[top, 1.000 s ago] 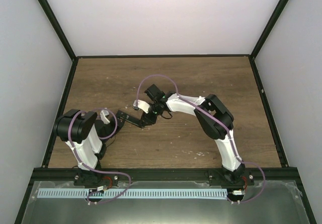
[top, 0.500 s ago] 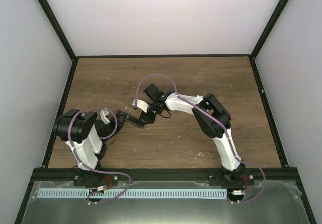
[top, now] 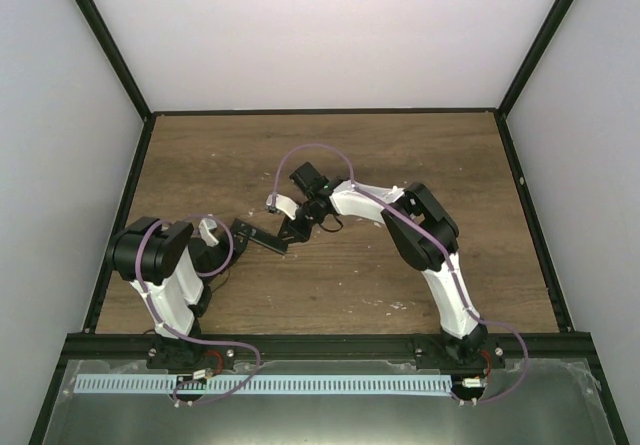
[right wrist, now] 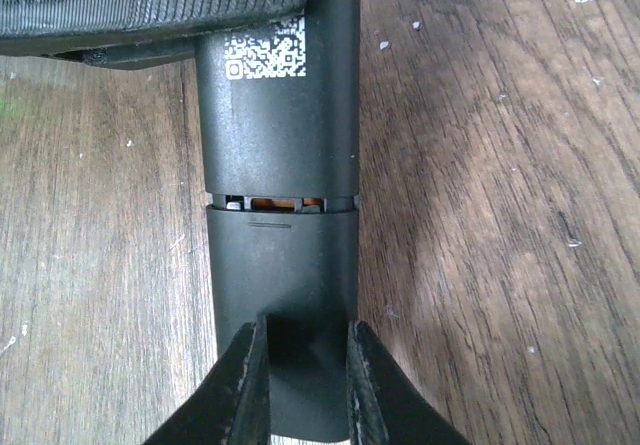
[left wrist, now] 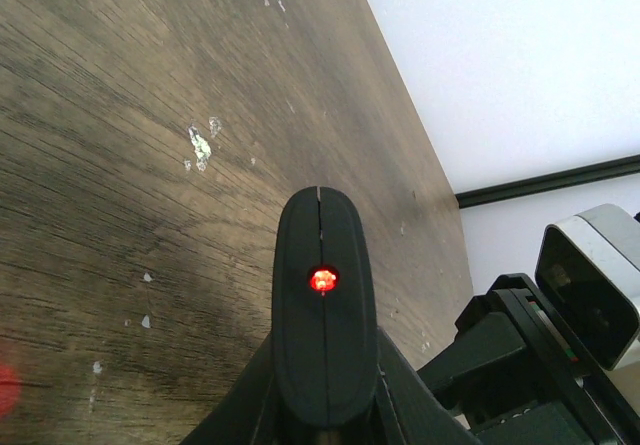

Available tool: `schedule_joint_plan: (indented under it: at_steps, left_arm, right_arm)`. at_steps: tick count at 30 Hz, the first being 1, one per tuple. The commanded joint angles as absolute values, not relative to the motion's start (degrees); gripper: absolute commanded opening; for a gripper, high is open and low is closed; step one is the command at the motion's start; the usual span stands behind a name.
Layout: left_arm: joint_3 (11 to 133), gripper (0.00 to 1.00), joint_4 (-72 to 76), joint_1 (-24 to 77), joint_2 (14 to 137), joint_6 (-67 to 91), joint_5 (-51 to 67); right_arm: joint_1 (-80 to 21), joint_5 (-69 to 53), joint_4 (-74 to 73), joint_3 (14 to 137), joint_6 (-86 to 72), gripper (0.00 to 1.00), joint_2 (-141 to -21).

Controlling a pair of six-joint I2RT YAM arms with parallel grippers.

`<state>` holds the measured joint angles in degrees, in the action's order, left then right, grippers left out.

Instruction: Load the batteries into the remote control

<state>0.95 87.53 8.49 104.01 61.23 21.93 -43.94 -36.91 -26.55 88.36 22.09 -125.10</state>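
Right wrist view shows the remote control (right wrist: 280, 175), a matte black bar with a grainy finish and a white QR code, held above the dark wood-grain desk (right wrist: 470, 195). A narrow seam between body and cover piece (right wrist: 283, 305) exposes a sliver of orange. The right hand (right wrist: 300, 385) has its fingertips on the cover's near end. The left hand (top: 225, 243) clasps the remote's other end, its rounded tip (left wrist: 322, 315) showing a red light. Open desk surrounds both arms.

Brown wooden table (top: 400, 155) – flecked with white specks (left wrist: 201, 146) – inside white walls (top: 320, 35), black frame (top: 525, 60).
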Motion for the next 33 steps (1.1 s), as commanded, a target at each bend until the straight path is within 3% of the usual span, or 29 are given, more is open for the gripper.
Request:
schedule_joint_plan:
  at_steps: [1, 33]
  left_arm:
    - [-0.2, 0.00, 92.0, 9.3, 104.3, 58.4, 23.0]
    - [1.3, 0.00, 92.0, 12.5, 104.9, 59.3, 23.6]
  right_arm:
    - [-43.4, -36.0, -26.4, 90.2, 22.9, 0.13, -127.2]
    - [-45.5, -40.1, -22.2, 92.1, 19.2, 0.09, -130.8]
